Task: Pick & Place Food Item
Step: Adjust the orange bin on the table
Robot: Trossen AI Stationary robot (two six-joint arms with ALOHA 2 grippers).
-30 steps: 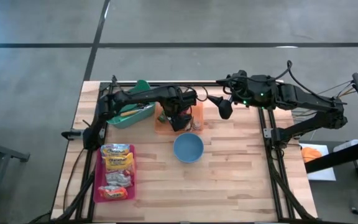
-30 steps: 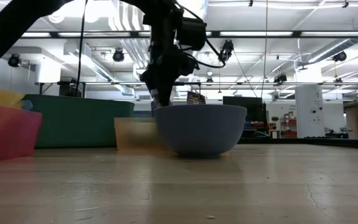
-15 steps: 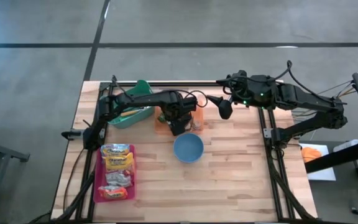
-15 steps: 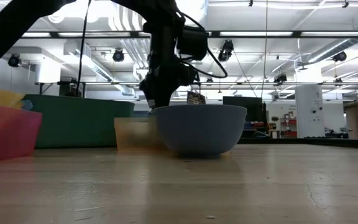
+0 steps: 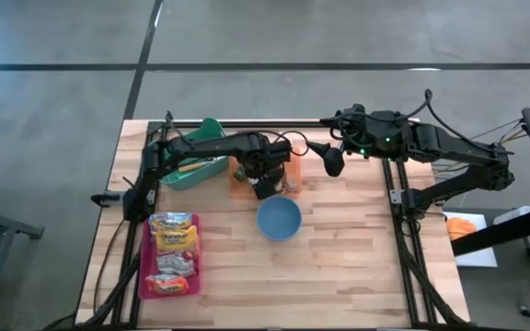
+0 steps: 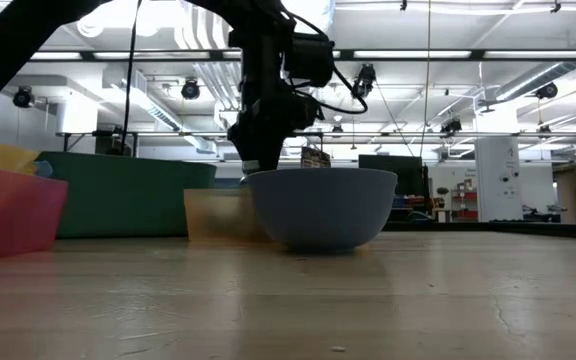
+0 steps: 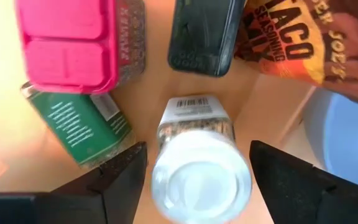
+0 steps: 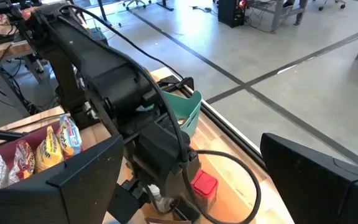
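Where the low view starts at the tabletop [image 6: 368, 300], a blue bowl [image 6: 321, 207] stands ahead, with a nearer pink tray [image 6: 8, 215] at its side holding snack packets. Just behind the bowl sits an orange bin [image 5: 247, 188], and beside that a green bin [image 6: 118, 195].

The left claw [image 7: 194, 180] points straight down into the orange bin, its two fingers [image 7: 120, 177] spread on either side of a clear spice jar with a white lid [image 7: 197, 171], gaps showing on both sides, so nothing is gripped. The jar stands upright in the bin among a green-labelled jar [image 7: 79, 121] lying on its side, a pink-lidded container [image 7: 73, 43], a black packet [image 7: 204, 31] and a taco seasoning pouch [image 7: 303, 43].

The right claw [image 5: 332, 158] hangs above the far middle of the tabletop, released, holding nothing.
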